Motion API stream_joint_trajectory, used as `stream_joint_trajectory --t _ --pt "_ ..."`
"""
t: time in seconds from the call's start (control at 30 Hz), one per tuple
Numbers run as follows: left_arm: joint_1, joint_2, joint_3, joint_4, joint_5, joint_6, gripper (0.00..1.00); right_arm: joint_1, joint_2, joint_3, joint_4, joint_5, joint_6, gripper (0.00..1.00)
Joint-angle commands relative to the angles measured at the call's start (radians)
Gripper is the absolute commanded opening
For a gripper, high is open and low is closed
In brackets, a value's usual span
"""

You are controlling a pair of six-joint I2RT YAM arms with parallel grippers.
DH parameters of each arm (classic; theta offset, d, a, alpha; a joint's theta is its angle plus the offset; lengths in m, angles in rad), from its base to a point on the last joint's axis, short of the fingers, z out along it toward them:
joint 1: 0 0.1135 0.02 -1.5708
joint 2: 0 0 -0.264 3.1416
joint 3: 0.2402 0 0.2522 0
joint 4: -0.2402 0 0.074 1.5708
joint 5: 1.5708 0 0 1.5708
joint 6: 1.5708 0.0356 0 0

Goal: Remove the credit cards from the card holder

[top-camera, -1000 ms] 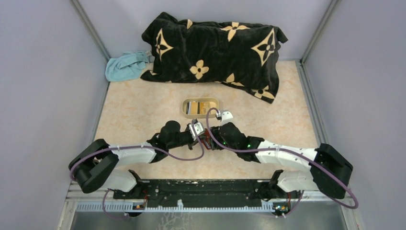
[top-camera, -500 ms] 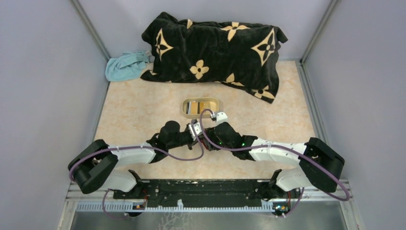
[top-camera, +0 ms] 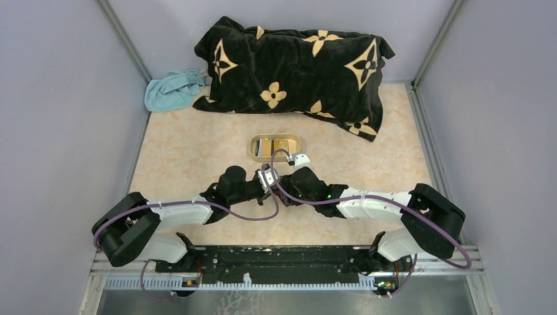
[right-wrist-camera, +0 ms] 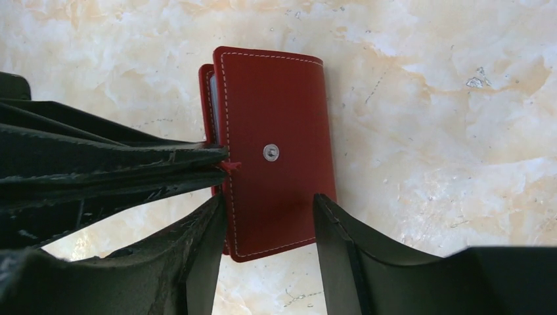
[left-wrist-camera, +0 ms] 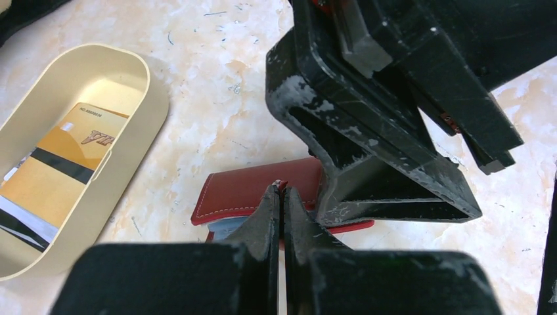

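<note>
On the right wrist camera I look straight down on the card holder. It is held up above the marbled table, dark red side up, with white stitching and a metal snap stud near its middle. The right gripper hangs over its near end with jaws spread. One finger sits along the left edge and the other overlaps the right edge, and I cannot tell whether either touches the leather. From the left the left gripper reaches in with its jaws pressed together, pinching the small red tab on the holder's long edge. A pale strip shows under the flap on that side.

The left wrist camera gives me what that view hides. A beige oval tray sits on the table near the holder but apart from it. It contains credit cards: an orange-yellow one with a black stripe on top, and white and dark edges beneath. A sliver of pale blue-grey lining shows below the red cover, just beside my closed fingertips. The right gripper's black fingers block most of the holder's far end, so I cannot see whether any card sits inside it.

From the top camera both arms meet at mid-table and cover the holder almost entirely. The tray is just beyond them. Further back a black blanket with tan flower shapes lies against the rear wall, with a crumpled light blue cloth to its left.
</note>
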Motion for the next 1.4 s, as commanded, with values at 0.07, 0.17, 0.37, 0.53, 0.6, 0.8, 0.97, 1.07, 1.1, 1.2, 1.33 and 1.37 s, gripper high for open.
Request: stream_joint_trajectory --t 0.07,0.17,0.37,0.53,0.6,0.8,0.97,1.07,1.1,1.2,1.33,1.37 --pt "0.003 -0.046 -0.015 0.013 -0.01 0.011 0.01 -0.049 -0.047 0.001 0.042 0.009 0.044 0.5" --pt "0.003 -0.054 -0.02 0.005 -0.02 0.013 0.01 -0.077 -0.086 -0.023 0.051 -0.008 0.053 0.49" --pt "0.003 -0.071 -0.032 -0.002 -0.025 0.013 0.01 -0.121 -0.12 -0.05 0.044 -0.02 0.049 0.48" --pt "0.004 -0.084 -0.04 -0.011 -0.024 0.014 0.01 -0.122 -0.11 -0.057 0.058 -0.031 0.047 0.45" --pt "0.003 -0.098 -0.046 -0.022 -0.026 0.014 0.01 -0.125 -0.098 -0.056 0.069 -0.037 0.048 0.44" --pt "0.003 -0.147 -0.084 -0.053 -0.046 -0.009 0.02 -0.151 -0.06 -0.05 0.116 -0.076 0.048 0.38" --pt "0.004 -0.207 -0.126 -0.085 -0.09 -0.062 0.02 -0.203 -0.067 -0.053 0.121 -0.103 0.037 0.17" --pt "0.003 -0.211 -0.139 -0.103 -0.134 -0.098 0.06 -0.215 -0.064 -0.055 0.124 -0.119 0.03 0.06" --pt "0.003 -0.209 -0.139 -0.112 -0.156 -0.112 0.08 -0.217 -0.062 -0.056 0.129 -0.124 0.031 0.02" --pt "0.004 -0.187 -0.136 -0.128 -0.257 -0.177 0.13 -0.217 -0.05 -0.067 0.152 -0.148 0.044 0.0" --pt "0.003 -0.151 -0.124 -0.149 -0.369 -0.258 0.2 -0.218 -0.03 -0.101 0.185 -0.168 0.065 0.0" --pt "0.003 -0.145 -0.12 -0.16 -0.414 -0.286 0.26 -0.217 -0.028 -0.109 0.187 -0.17 0.07 0.0"
